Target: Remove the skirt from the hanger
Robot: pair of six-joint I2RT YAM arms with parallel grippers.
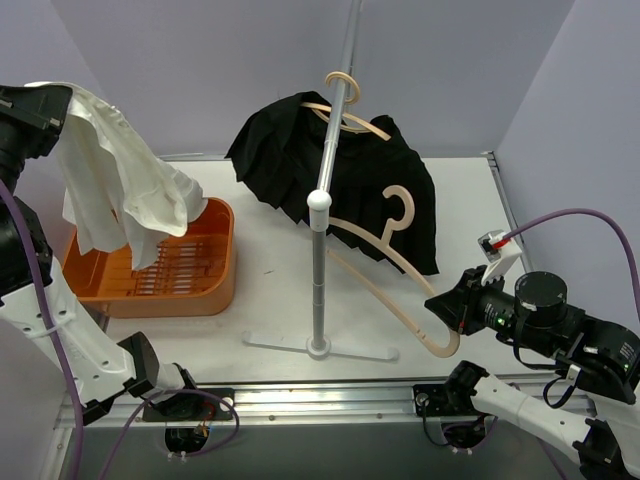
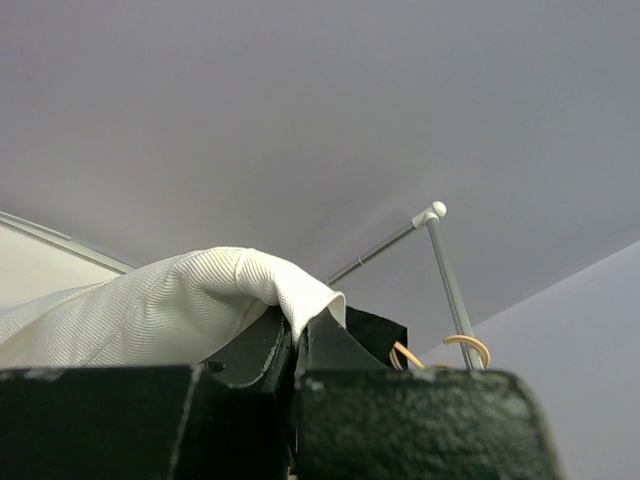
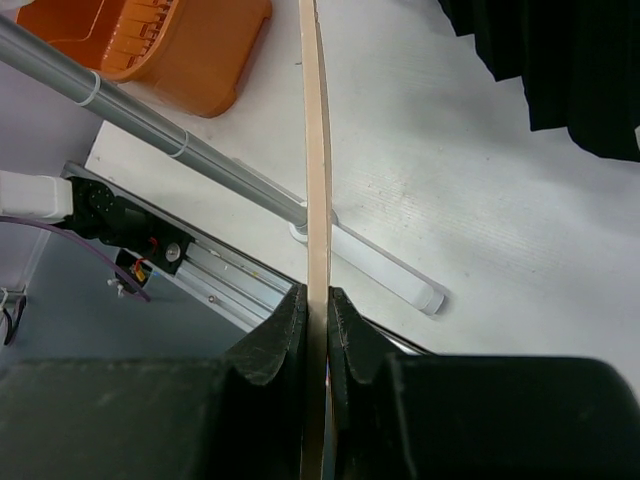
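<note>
My left gripper (image 1: 48, 104) is raised at the far left, shut on a fold of the white skirt (image 1: 120, 190). The skirt hangs down from it over the orange basket (image 1: 215, 270). In the left wrist view the white skirt (image 2: 150, 310) is pinched between the closed jaws of that gripper (image 2: 297, 335). My right gripper (image 1: 447, 306) is shut on one arm of a bare wooden hanger (image 1: 400, 285), held well above the table at the right. The right wrist view shows the hanger (image 3: 317, 150) as a thin strip clamped in the gripper (image 3: 318, 300).
A metal rack pole (image 1: 318, 270) stands mid-table on a flat base (image 3: 390, 265). A black pleated garment (image 1: 370, 185) hangs from a second wooden hanger (image 1: 345, 120) on the rack's rail. Grey walls enclose the table on three sides.
</note>
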